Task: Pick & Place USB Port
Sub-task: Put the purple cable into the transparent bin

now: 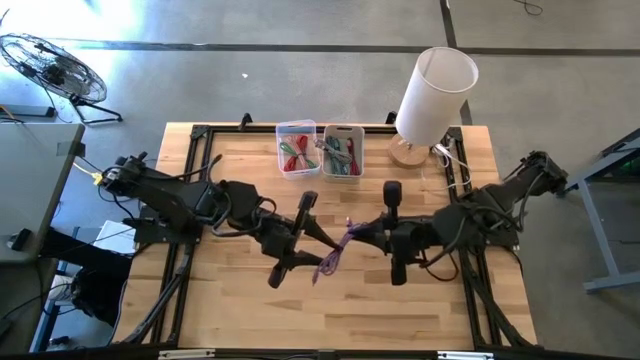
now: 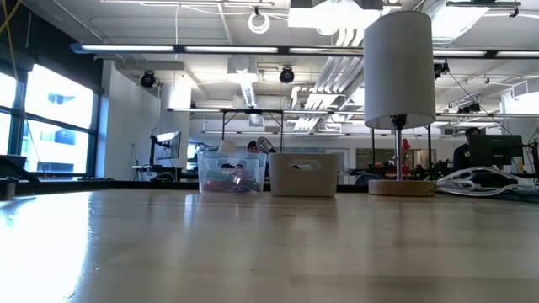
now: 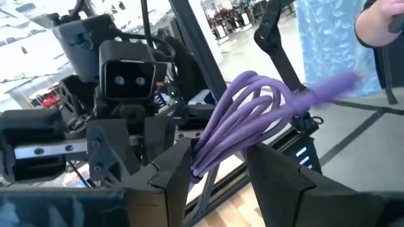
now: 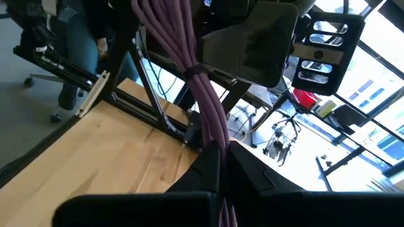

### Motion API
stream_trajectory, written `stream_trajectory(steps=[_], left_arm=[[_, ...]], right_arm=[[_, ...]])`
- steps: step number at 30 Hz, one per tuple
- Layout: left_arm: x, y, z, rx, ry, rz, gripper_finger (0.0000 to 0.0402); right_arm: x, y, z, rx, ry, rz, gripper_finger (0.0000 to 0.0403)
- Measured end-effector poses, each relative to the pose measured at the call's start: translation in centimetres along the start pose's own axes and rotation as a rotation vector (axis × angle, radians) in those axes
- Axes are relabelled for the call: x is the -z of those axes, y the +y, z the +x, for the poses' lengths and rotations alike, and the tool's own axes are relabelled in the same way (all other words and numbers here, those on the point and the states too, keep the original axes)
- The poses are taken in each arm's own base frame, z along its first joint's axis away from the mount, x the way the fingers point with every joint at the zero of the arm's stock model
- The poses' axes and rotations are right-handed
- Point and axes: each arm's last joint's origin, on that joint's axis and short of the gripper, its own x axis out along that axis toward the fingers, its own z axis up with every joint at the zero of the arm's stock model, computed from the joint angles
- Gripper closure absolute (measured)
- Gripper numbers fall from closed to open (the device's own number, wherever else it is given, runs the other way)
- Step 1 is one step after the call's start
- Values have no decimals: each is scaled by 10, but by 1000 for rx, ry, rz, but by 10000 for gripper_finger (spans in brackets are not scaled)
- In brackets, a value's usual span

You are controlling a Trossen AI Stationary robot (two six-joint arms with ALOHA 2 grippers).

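Note:
A purple cable bundle [image 1: 333,255], coiled into long loops, hangs in the air above the middle of the table between both grippers. My left gripper [image 1: 320,240] comes from the table's left and is part open around it; the left wrist view shows the loops [image 3: 252,107] running out past the fingers. My right gripper [image 1: 362,230] comes from the right and is shut on the bundle's other end [image 4: 208,120]. Neither arm shows in the low view. My left gripper has the purple bundle's several strands [image 3: 211,151] between its two fingers, coming level from the table's left. The looped end sticks out beyond the fingertips, lifted clear of the table. My right gripper pinches the bundle's gathered strands [image 4: 214,142] between its two fingers, coming level from the table's right. The bundle runs on from the fingertips toward the left gripper, clear of the table.
At the table's far edge stand a clear bin [image 1: 296,148] holding red and green cables, a white bin [image 1: 341,150] with more cables, and a white lamp [image 1: 432,95] on a wooden base. White cords [image 1: 452,165] lie beside the lamp. Bare wood lies toward the near edge.

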Motion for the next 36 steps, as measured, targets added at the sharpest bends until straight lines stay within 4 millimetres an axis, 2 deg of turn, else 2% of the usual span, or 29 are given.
stream_trajectory(steps=[9, 17, 36], left_arm=[[10, -4, 12, 15, 23, 26, 252], [11, -3, 12, -32, 51, 99, 252], [14, 0, 12, -151, 126, 133, 252]], right_arm=[[1, -4, 2, -11, -7, 7, 398], [2, -7, 4, -17, -11, 24, 398], [1, -6, 5, -104, -49, 118, 398]])
